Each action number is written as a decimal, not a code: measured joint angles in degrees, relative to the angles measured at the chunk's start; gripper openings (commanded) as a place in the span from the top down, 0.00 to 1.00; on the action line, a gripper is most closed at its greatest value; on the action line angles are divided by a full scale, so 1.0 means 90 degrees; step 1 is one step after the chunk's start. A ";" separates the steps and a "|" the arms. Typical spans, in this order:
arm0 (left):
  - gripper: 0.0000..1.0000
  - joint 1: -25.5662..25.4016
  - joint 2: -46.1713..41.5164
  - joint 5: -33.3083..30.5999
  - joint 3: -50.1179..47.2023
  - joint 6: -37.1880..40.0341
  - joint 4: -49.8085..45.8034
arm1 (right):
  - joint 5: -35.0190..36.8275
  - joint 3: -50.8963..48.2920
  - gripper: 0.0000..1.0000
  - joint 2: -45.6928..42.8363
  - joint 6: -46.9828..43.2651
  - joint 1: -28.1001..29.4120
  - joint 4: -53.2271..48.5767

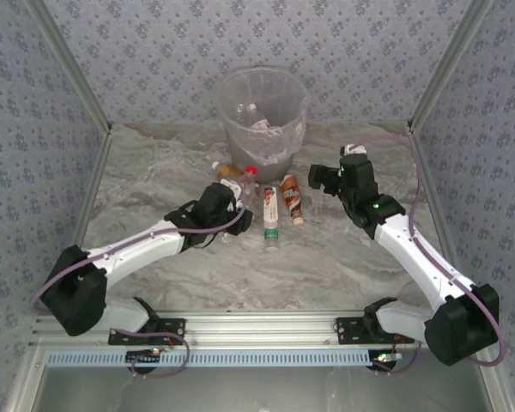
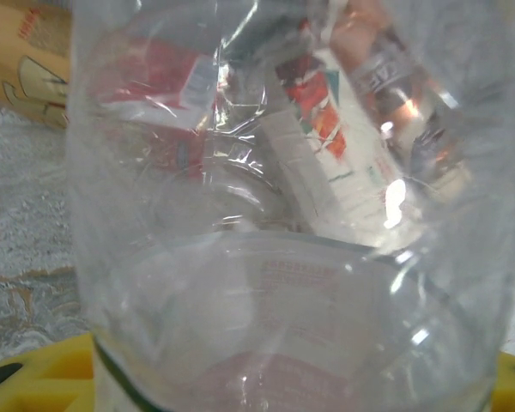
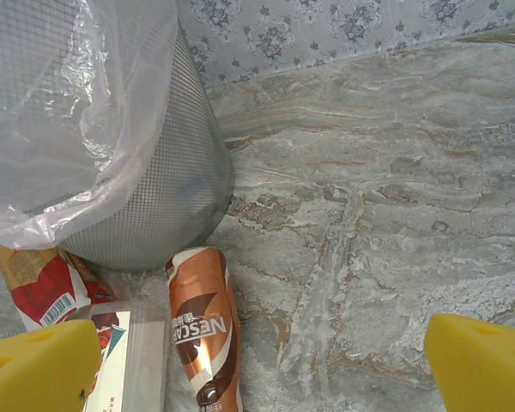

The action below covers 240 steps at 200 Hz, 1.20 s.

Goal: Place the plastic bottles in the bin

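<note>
Closest to the lens: a clear bottle (image 2: 283, 257) takes up nearly the whole left wrist view, its wall wrinkled and glinting, with red and white labels showing through it.
Left gripper (image 1: 239, 197): pinching that clear bottle, with yellow pads (image 2: 43, 378) pressed against its lower sides. In the top view the bottle stands upright with a red cap on top.
Right gripper (image 1: 319, 180): spread wide, its yellow fingers (image 3: 43, 369) at opposite lower corners of the right wrist view. Bare table lies between them and nothing is held. It hangs right of the bottle cluster.
Bin (image 1: 240, 129): a grey mesh basket at the back centre of the table, lined with a translucent bag (image 3: 60, 129) that spills over its rim.
Inside the bin: at least one bottle (image 1: 256, 120) shows through the liner.
Nescafé bottle (image 3: 204, 326): brown label, lying on its side just in front of the bin.
White-label bottle (image 1: 270, 209): lying beside the Nescafé bottle on its left, green cap towards the arms.
Orange-label bottle (image 1: 227, 170): lying near the bin's foot, behind the left gripper.
Red-label bottle (image 3: 39, 287): crumpled and touching the bin's base.
Table (image 3: 395, 172): marble-patterned.
</note>
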 measured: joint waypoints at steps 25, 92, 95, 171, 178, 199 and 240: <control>0.44 0.0068 -0.0313 0.0000 -0.0061 -0.0022 0.0192 | -0.0068 -0.0136 0.01 -0.0143 -0.0002 0.0000 0.0126; 0.44 0.0396 -0.1081 0.0017 -0.0231 -0.0119 0.0767 | -0.0323 -0.0670 0.01 -0.0743 -0.0005 0.0000 0.0724; 0.44 0.0410 -0.1107 0.0017 -0.0231 -0.0119 0.0794 | -0.0330 -0.0692 0.01 -0.0770 -0.0005 0.0000 0.0748; 0.43 0.0471 -0.1360 0.0019 -0.0112 0.0056 0.1214 | -0.0648 -0.1137 0.01 -0.1370 -0.0170 0.0000 0.1285; 0.43 0.0491 -0.1360 0.0024 -0.0046 0.0092 0.1268 | -0.0680 -0.1178 0.01 -0.1416 -0.0194 0.0000 0.1338; 0.43 0.0537 -0.1336 0.0032 0.0265 0.0233 0.1404 | -0.0828 -0.1282 0.01 -0.1528 -0.0294 0.0000 0.1445; 0.43 0.0670 -0.0831 0.0204 0.1246 0.0641 0.1717 | -0.0998 -0.1328 0.01 -0.1683 -0.0437 0.0000 0.1515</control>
